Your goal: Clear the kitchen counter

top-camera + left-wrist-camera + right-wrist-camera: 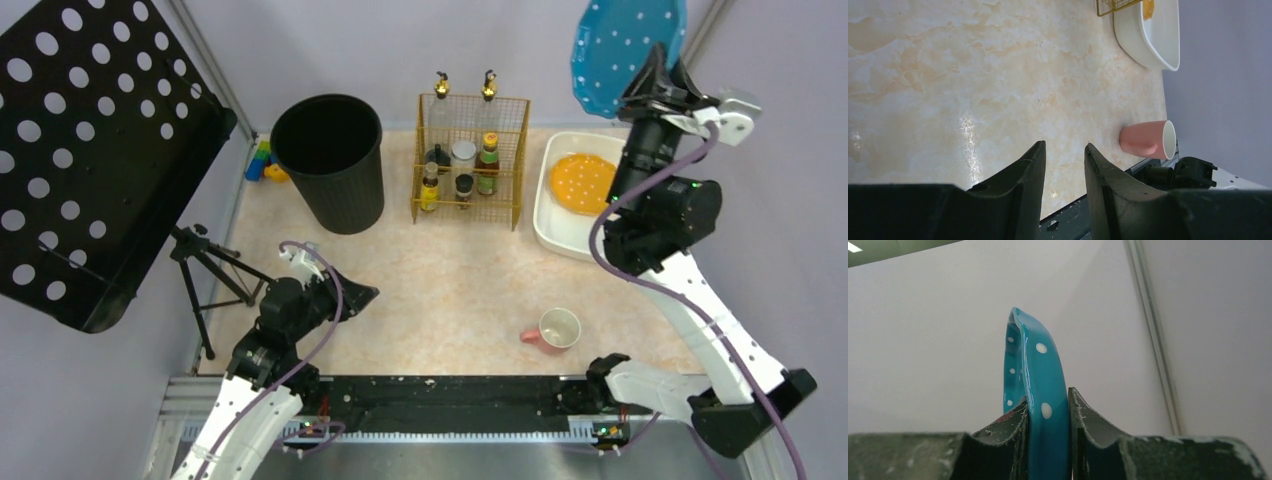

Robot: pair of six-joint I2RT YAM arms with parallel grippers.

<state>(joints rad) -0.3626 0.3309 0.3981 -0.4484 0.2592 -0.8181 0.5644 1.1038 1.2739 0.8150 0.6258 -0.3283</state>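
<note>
So: left gripper (1064, 147) hovers empty, jaws slightly apart, over the kitchen counter (450, 270); pink mug (553, 329) sits there uncleared. Farther back, orange plate (582, 183) is in the white tub (548, 236); right gripper (1047, 395) clamps the teal dotted plate (628, 50) high in the air nearby.

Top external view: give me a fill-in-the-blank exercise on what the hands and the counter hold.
The right hand is shut on the rim of a teal ceramic plate patterned with white ____. The left hand is open and holds ____. The round orange plate lies ____ the white rectangular tub. The pink ceramic mug stands ____ on the pale marbled kitchen counter.
Missing words: dots; nothing; inside; upright.
</note>
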